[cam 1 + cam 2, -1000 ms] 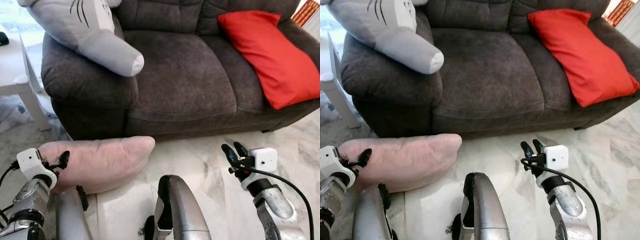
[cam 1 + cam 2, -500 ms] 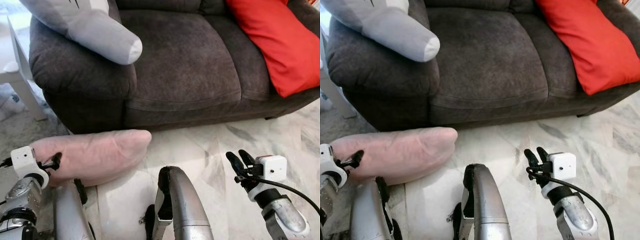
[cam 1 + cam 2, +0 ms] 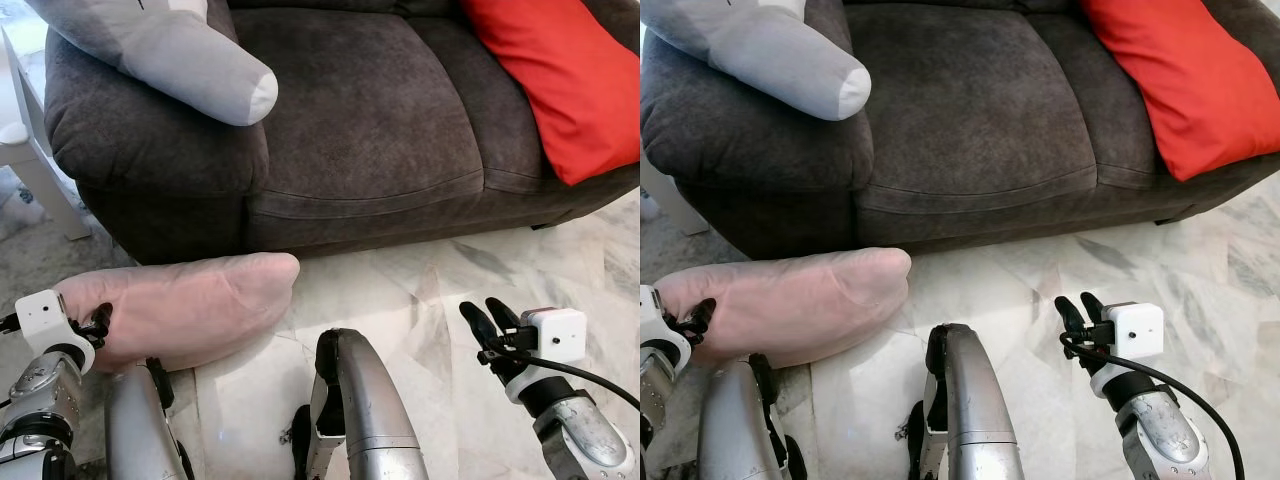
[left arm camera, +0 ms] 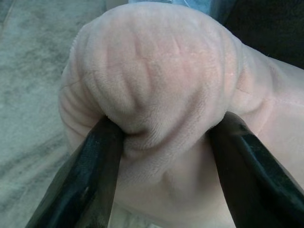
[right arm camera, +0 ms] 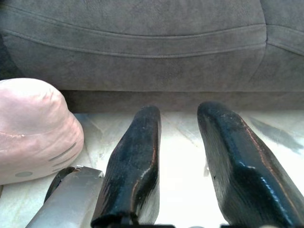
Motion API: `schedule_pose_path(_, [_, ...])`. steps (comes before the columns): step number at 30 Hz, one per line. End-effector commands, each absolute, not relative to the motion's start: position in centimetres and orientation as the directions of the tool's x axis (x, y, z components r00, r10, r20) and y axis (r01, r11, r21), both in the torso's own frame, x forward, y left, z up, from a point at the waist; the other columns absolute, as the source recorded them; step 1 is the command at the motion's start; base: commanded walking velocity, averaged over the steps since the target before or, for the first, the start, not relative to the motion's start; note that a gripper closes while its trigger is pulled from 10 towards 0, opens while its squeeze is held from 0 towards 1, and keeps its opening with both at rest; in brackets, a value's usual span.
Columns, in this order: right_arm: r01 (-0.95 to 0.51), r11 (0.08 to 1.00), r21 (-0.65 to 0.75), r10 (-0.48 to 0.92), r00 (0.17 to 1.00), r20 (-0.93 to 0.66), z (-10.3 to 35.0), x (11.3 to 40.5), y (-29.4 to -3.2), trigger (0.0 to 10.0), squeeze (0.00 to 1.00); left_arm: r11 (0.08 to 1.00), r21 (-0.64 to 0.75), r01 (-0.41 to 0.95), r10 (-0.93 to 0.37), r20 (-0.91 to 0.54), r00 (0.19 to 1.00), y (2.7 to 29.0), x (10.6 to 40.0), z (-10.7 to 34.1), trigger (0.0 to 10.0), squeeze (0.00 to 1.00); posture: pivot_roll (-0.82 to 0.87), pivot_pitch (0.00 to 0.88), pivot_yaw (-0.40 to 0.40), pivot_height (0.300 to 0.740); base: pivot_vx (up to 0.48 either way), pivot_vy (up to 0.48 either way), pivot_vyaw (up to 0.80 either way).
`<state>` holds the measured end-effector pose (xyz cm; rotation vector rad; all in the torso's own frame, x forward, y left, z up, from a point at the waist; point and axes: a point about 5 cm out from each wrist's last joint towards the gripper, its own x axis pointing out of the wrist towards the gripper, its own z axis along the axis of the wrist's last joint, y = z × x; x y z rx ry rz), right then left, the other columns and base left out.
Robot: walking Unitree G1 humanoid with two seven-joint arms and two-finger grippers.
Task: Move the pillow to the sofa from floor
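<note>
A dark grey sofa is shown across the upper part of the head views, its seat carrying a red cushion at the robot's right, while a grey plush toy is draped over the armrest at the robot's left. Before it, a pale marble floor is seen, and a white furniture leg stands at the far left. The pillow, a long, soft, pale pink plush cushion with a rounded end pointing toward the robot's right, is laid on the floor just in front of the sofa base. The left tool is held low at the pillow's near left end, and its two black fingers are seen clamped on a bulging fold of the pink fabric. The right tool is raised above the bare floor, well apart from the pillow, with its fingers standing apart and nothing between them, pointed toward the sofa front.
</note>
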<state>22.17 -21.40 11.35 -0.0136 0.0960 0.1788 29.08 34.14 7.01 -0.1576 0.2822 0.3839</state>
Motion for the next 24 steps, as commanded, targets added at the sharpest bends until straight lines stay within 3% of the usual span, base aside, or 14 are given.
schedule_pose_path(1, [-0.144, 0.989, -0.017, 0.142, 0.984, -0.110, 11.53, 21.73, -22.39, 10.0, 0.00, 0.905, -0.113, -0.409, 0.347, -0.361, 0.866, 34.09, 28.10, 5.54, 0.0, 0.00, -0.13, 0.399, -0.286, 0.488, 0.000, 0.000, 0.00])
schedule_pose_path(24, [-0.132, 0.991, -0.011, 0.130, 0.985, -0.110, 11.50, 21.80, -22.30, 10.0, 0.00, 0.907, -0.148, -0.395, 0.326, -0.350, 0.878, 34.15, 27.64, 5.26, 0.0, 0.00, -0.12, 0.405, -0.275, 0.488, 0.000, 0.000, 0.00])
